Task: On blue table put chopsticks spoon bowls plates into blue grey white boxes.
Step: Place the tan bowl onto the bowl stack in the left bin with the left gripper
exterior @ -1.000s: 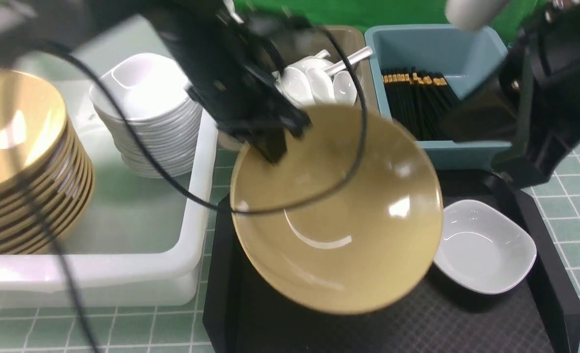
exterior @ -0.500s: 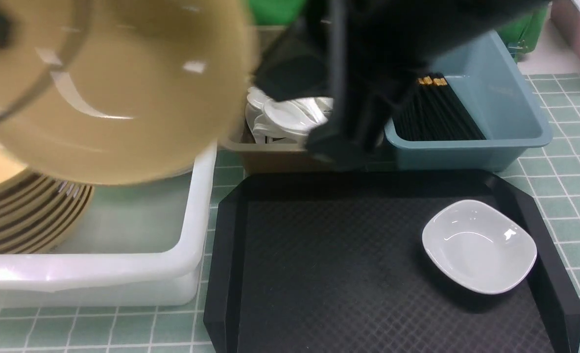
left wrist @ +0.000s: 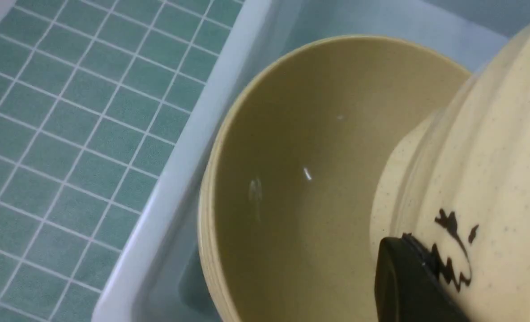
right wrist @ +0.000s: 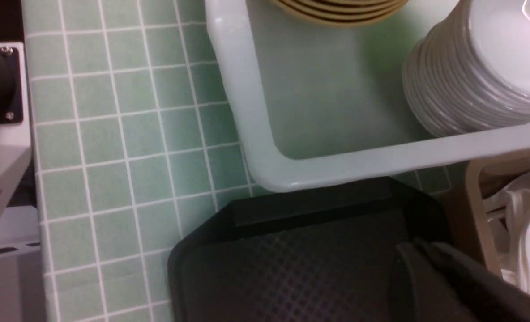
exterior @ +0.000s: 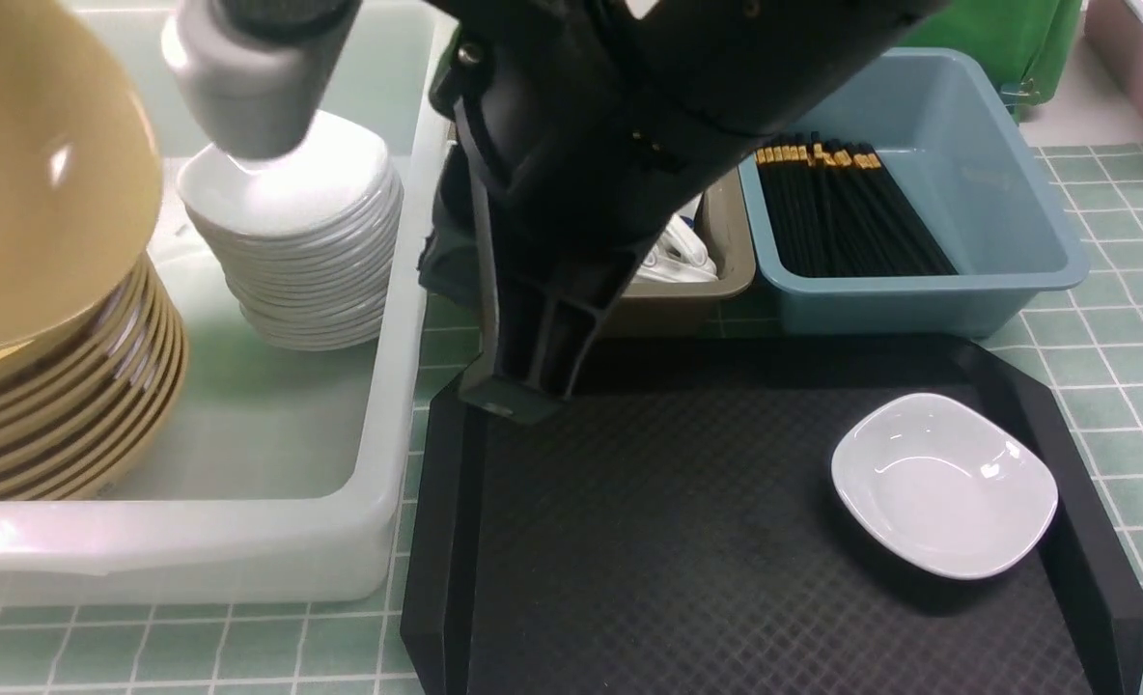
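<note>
One bowl (exterior: 41,174) aloft in left claw (left wrist: 408,277); right claw (exterior: 523,381) above tray (exterior: 726,579)

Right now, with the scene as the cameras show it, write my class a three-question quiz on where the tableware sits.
1. True or false: the black tray holds three spoons.
2. Which box holds the chopsticks? A white, B grey-brown, C blue.
3. Fill in: in the white box, beside the stacked yellow bowls, stands a pile of white ____.
Key: 1 false, it holds one white plate. 2 C, the blue box. 3 plates.
</note>
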`<state>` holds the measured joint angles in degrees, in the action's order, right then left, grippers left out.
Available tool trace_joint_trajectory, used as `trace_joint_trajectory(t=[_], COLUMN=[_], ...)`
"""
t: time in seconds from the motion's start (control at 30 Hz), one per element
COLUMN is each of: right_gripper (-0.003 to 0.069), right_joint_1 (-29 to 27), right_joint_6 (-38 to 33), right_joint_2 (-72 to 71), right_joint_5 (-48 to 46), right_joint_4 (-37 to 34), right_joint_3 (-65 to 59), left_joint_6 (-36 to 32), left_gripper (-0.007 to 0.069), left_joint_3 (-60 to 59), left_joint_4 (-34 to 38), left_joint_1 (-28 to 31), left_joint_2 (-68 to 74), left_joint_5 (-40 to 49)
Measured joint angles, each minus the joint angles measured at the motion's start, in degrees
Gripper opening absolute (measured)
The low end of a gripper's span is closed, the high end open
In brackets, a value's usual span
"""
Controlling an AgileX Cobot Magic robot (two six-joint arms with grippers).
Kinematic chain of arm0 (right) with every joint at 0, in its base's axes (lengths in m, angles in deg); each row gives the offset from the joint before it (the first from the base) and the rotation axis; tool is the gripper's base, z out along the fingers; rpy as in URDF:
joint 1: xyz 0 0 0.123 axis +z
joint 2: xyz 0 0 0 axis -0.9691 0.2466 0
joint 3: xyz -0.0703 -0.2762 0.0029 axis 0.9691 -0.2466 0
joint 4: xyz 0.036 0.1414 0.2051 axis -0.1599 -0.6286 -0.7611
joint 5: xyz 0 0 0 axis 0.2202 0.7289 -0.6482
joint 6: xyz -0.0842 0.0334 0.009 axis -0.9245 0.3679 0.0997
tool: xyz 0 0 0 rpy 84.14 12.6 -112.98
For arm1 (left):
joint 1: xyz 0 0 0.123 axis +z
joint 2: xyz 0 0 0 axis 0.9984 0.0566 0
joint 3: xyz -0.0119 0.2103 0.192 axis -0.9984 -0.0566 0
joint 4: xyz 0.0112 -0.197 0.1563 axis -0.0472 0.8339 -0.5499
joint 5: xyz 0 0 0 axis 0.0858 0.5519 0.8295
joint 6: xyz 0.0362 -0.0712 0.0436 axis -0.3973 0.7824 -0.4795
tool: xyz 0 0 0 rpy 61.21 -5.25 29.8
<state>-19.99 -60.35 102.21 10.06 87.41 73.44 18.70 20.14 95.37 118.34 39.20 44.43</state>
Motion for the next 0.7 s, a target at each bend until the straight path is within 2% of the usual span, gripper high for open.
trace_joint_trajectory(t=[0.23, 0.4, 0.47, 0.7], right_gripper=[0.0048, 0.0050, 0.0051, 0.0055], right_joint_1=[0.00, 0.00, 0.00, -1.12], right_joint_6=[-2.11, -3.48, -3.89, -3.77], right_joint_2=[0.00, 0.00, 0.00, 0.00], right_joint_5=[-0.30, -0.25, -0.14, -0.43], right_joint_4=[0.67, 0.67, 0.67, 0.28], right_joint_3=[0.00, 0.00, 0.00, 0.00], left_joint_6=[0.69, 1.37, 1.44, 1.54], left_gripper=[0.0013, 0.0090, 0.0157, 0.0486], left_joint_3=[-0.16, -0.37, -0.46, -0.46], left_joint_4=[-0.70, -3.07, -4.57, -4.96], left_joint_1=[0.00, 0.00, 0.00, -0.05], left_joint_2=[7.32, 9.20, 9.33, 9.20], left_joint_5=[-1.49, -1.10, -0.89, -0.78])
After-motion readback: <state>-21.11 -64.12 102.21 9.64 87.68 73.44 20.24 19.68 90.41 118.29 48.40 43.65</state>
